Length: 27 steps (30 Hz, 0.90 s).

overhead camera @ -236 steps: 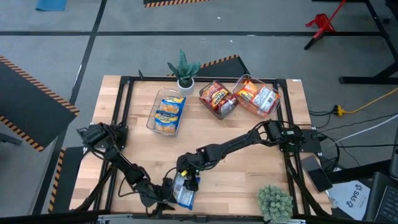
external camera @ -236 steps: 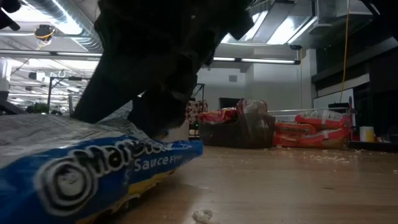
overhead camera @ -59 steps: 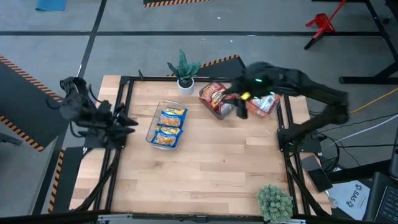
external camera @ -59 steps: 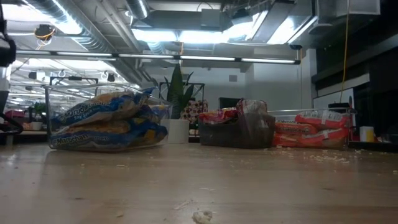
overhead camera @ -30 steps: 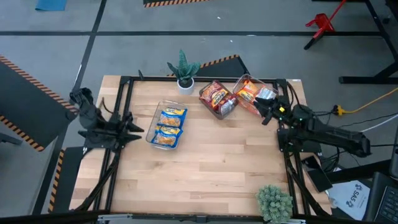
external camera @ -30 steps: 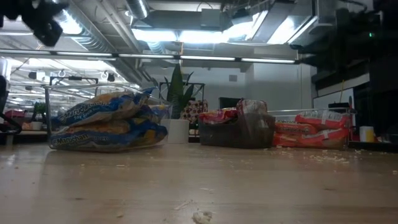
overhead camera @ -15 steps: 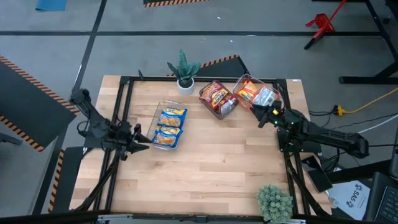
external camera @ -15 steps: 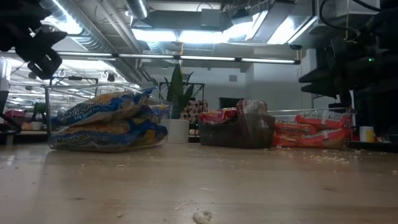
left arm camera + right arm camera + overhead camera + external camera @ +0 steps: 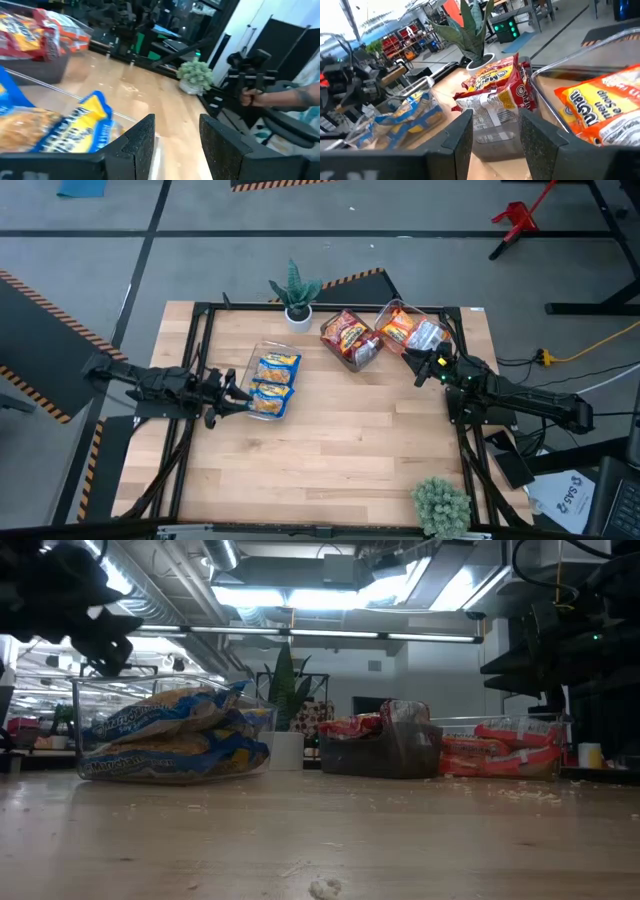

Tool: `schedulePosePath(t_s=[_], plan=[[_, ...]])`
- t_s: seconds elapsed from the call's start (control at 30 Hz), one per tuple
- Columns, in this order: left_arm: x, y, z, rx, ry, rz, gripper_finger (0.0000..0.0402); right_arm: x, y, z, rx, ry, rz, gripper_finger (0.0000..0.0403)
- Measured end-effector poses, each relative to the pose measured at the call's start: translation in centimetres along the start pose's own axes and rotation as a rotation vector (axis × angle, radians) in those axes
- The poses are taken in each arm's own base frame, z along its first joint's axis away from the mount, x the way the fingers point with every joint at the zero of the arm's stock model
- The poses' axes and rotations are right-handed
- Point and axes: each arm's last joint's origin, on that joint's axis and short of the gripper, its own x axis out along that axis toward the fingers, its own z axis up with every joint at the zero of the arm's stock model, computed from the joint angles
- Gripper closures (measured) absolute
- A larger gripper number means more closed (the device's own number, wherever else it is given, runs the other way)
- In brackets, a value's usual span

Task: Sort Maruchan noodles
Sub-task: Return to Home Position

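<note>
The Maruchan noodles lie in three clear bins at the table's far half. Blue-yellow packets (image 9: 272, 377) fill the left bin, red ones (image 9: 349, 336) the middle bin, orange ones (image 9: 412, 335) the right bin. My left gripper (image 9: 237, 398) stands part open at the left bin's near left side, level, with a blue-yellow packet (image 9: 60, 130) just ahead of its fingers. My right gripper (image 9: 425, 366) stands part open at the near side of the right bin, facing the red packets (image 9: 497, 87) and orange packets (image 9: 600, 115). Neither gripper has anything between its fingers.
A potted spiky plant (image 9: 296, 292) stands at the far edge, a bushy green plant (image 9: 441, 502) at the near right corner. Black frame rails (image 9: 190, 380) run along both table sides. Bare wood with crumbs (image 9: 320, 885) spreads over the near half. A person's hand (image 9: 280, 97) shows beyond the table.
My left gripper has swung from the table's left edge toward the bin of blue-yellow packets, ending level beside it. My right gripper rose to the right bin, then kept still. A blue-yellow packet has gone from the table's near middle into the left bin, which has shifted a little; the red and orange packets and their bins have not moved.
</note>
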Motion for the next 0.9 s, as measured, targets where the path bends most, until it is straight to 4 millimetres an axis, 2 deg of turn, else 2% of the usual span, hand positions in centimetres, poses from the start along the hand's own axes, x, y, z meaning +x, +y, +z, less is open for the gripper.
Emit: schedulePosePath(t_s=[0.17, 0.37, 0.9], plan=[[0.0, 1.3, 0.5, 0.025, -0.008, 0.051, 0.0253, 0.0, 0.0, 0.0, -0.041, 0.000, 0.000, 0.0260], [-0.1, 2.3, 0.8, 0.074, -0.057, 0.197, 0.0253, 0.0, 0.0, 0.0, -0.105, 0.001, 0.000, 0.0260], [-0.2, 2.6, 0.9, 0.070, -0.071, 0.227, 0.0253, 0.0, 0.0, 0.0, -0.145, 0.001, 0.000, 0.0260]])
